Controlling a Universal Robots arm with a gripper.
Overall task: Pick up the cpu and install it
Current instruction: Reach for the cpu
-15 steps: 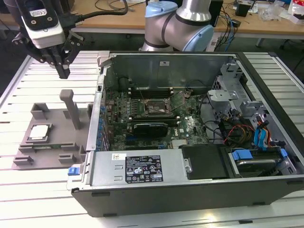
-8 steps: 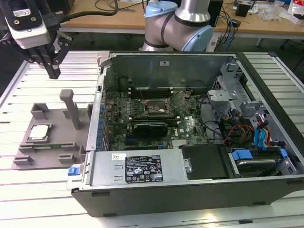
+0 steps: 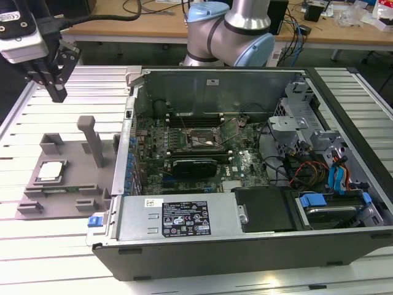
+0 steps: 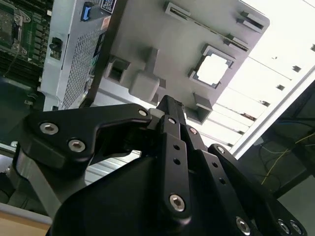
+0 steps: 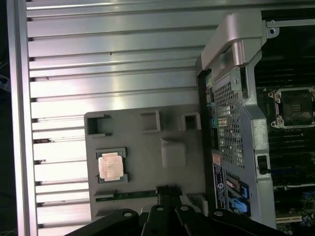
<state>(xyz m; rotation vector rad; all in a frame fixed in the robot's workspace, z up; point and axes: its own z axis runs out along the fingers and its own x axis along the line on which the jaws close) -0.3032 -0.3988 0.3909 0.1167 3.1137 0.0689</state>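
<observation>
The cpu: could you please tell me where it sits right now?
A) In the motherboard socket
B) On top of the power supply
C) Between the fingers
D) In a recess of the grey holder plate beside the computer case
D: the cpu lies flat in a square recess of the grey holder plate, on the exterior view's left of the computer case, with the gripper up above and apart from it.

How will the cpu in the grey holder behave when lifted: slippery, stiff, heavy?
The cpu looks flat with a metal top, so probably stiff and light. That shiny top may be slippery. It sits in a pocket of the grey holder, so a nudge likely won't slide it.
</observation>
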